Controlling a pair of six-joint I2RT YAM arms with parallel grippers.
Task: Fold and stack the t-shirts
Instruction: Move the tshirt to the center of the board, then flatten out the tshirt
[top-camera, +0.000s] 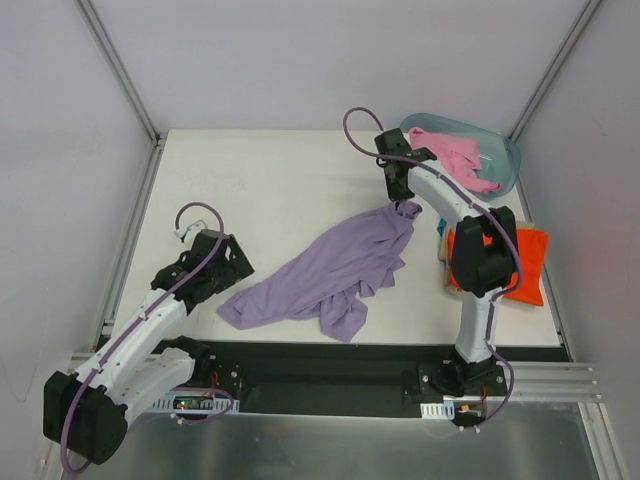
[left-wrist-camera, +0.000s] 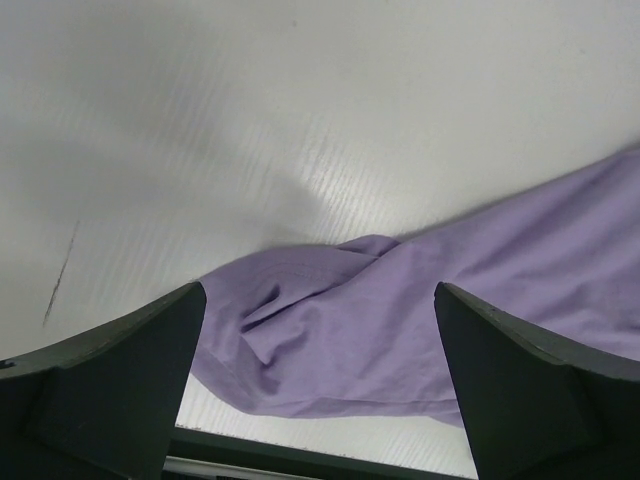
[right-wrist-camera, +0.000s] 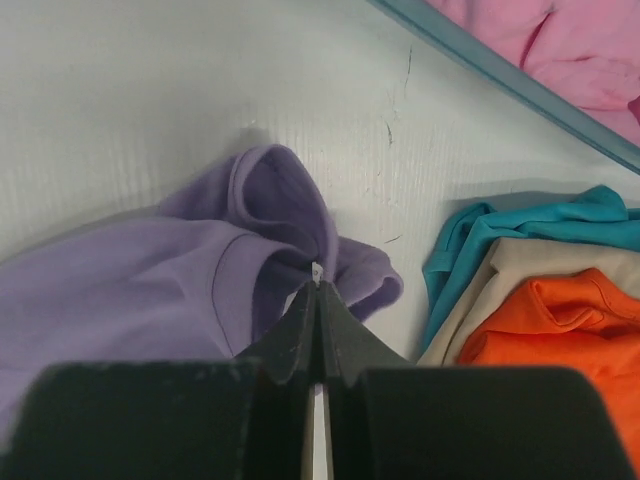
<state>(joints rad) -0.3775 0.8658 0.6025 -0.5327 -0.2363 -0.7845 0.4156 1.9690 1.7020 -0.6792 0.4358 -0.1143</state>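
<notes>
Closest of all are the left arm (top-camera: 140, 335) and the right arm (top-camera: 478, 300), fixed at the near edge of the table (top-camera: 270, 180). That table is the biggest thing, white and flat.

Next biggest is the purple shirt (top-camera: 335, 270). It lies crumpled in the middle, stretched from near the left pincer up to the right one. It is not folded yet. I think it needs pulling flat first, so this looks like the start of its fold.

The tub (top-camera: 512, 160) sits in the far right corner with the pink shirt (top-camera: 450, 150) in it, waiting its turn.

By the right edge is a pile. The orange shirt (top-camera: 528, 262) is on top, and a tan cloth (right-wrist-camera: 530, 262) and the teal shirt (right-wrist-camera: 520, 222) peek out beside it. That looks like the stack of done ones.

The right pincer (right-wrist-camera: 317, 278) is squeezed tight on the purple shirt's neck end and lifts it a bit, likely to drag it straight. The left pincer (left-wrist-camera: 318, 300) is wide and holds nothing. It sits just by the shirt's other end, ready to grab it, I guess.
</notes>
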